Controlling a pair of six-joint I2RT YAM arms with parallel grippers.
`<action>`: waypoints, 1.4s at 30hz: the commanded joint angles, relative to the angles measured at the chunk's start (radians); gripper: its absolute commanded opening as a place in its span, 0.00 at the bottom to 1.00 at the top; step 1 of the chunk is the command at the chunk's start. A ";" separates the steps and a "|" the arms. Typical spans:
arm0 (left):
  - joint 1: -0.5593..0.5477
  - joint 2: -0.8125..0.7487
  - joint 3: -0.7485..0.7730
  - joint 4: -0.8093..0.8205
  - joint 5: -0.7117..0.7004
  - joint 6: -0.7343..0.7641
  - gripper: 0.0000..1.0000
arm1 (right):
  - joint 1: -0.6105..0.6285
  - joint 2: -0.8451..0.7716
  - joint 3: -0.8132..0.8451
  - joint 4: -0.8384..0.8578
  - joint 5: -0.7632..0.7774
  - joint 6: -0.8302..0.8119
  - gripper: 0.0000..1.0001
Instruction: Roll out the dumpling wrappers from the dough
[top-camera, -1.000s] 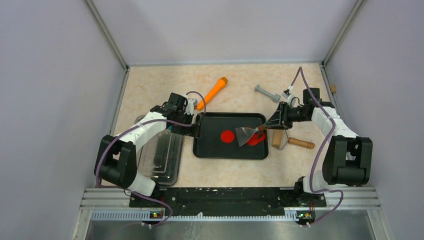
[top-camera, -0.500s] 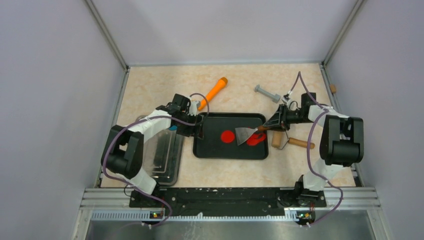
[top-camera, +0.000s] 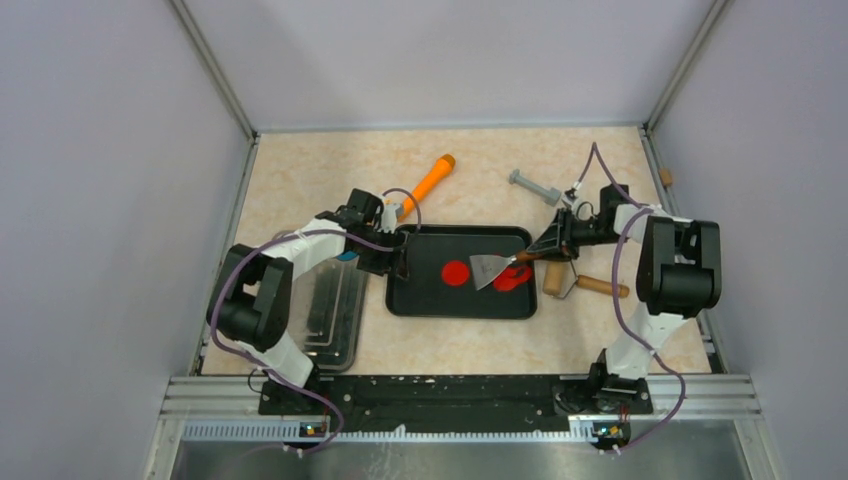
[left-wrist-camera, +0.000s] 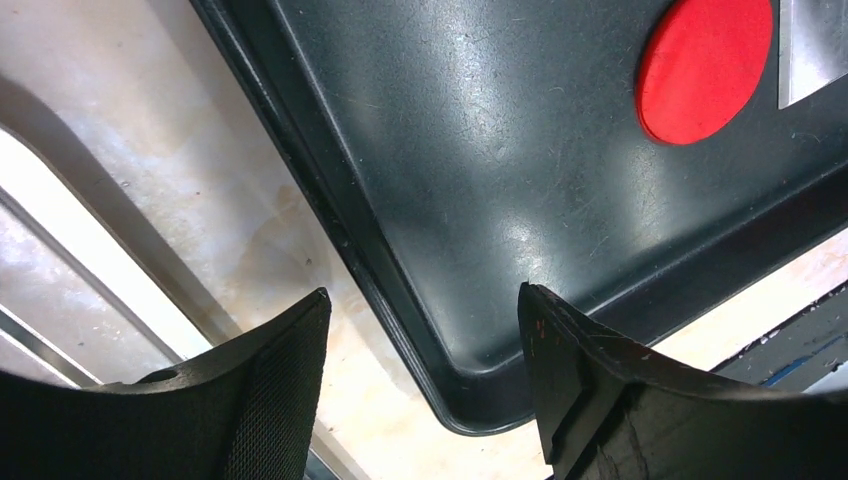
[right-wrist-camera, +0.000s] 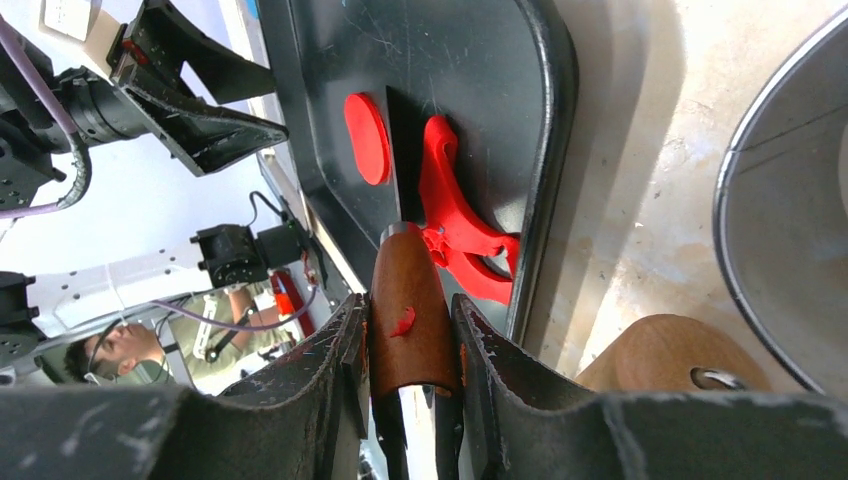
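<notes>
A flat round disc of red dough (top-camera: 456, 272) (left-wrist-camera: 705, 65) (right-wrist-camera: 367, 138) lies in the black tray (top-camera: 440, 300) (left-wrist-camera: 450, 150) (right-wrist-camera: 520, 90). A ragged red dough scrap (top-camera: 513, 279) (right-wrist-camera: 455, 220) lies at the tray's right end, under the scraper blade (top-camera: 490, 268) (left-wrist-camera: 815, 45). My right gripper (top-camera: 545, 247) (right-wrist-camera: 410, 305) is shut on the scraper's brown wooden handle (right-wrist-camera: 410, 330), which has a red smear on it. My left gripper (top-camera: 397, 262) (left-wrist-camera: 423, 293) stands open astride the tray's left rim, one finger outside and one over the tray floor.
A wooden rolling pin (top-camera: 585, 284) (right-wrist-camera: 660, 350) lies right of the tray. An orange tool (top-camera: 426, 185) and a grey bolt-shaped tool (top-camera: 535, 187) lie behind it. A clear container (top-camera: 325, 310) sits left of the tray. A grey curved rim (right-wrist-camera: 775, 200) shows beside the pin.
The left gripper's jaws have narrowed at the tray's left rim and its arm has folded in closer. The right arm's elbow has swung in; the scraper has come down lower.
</notes>
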 joint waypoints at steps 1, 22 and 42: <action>0.005 0.029 -0.001 0.033 0.039 -0.006 0.71 | -0.007 0.048 0.022 -0.012 0.072 -0.090 0.00; 0.004 0.039 -0.013 0.061 0.078 -0.002 0.71 | 0.001 0.132 0.036 0.027 0.096 -0.104 0.00; 0.004 0.037 -0.017 0.066 0.085 -0.001 0.71 | 0.055 0.163 0.028 0.090 0.082 -0.082 0.00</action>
